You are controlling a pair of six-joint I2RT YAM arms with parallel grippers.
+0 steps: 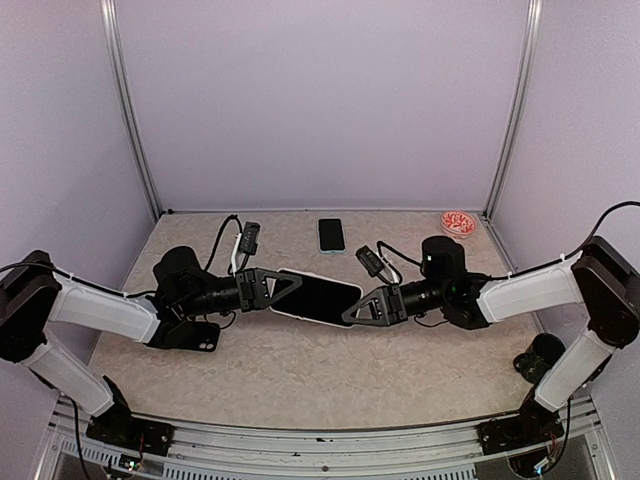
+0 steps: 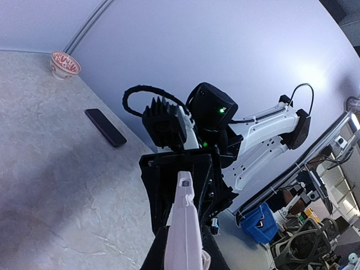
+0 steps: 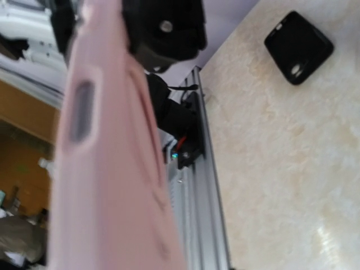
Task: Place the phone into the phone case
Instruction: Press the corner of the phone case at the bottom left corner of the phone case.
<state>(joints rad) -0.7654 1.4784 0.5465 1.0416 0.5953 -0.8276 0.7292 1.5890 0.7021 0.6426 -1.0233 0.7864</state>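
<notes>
The left claw (image 1: 285, 287) is closed on one end of the pale pink case (image 1: 318, 297), which hangs above the desk (image 1: 300, 380) with its dark face up; I cannot tell whether that dark face is a screen or the case's inside. From the left wrist the case (image 2: 184, 225) runs straight out ahead of the claw, thin edge showing.

The right claw (image 1: 358, 308) meets the other end of the case, tip to tip with the left claw. I cannot tell whether its jaws are gripping or only touching; from the right wrist the case (image 3: 107, 169) fills the near view.

The phone (image 1: 332, 235) lies flat on the desk beyond both claws, well apart from them. A black case (image 1: 205, 337) lies on the desk below and behind the left claw. A small bowl (image 1: 458, 222) stands far beyond the right claw.
</notes>
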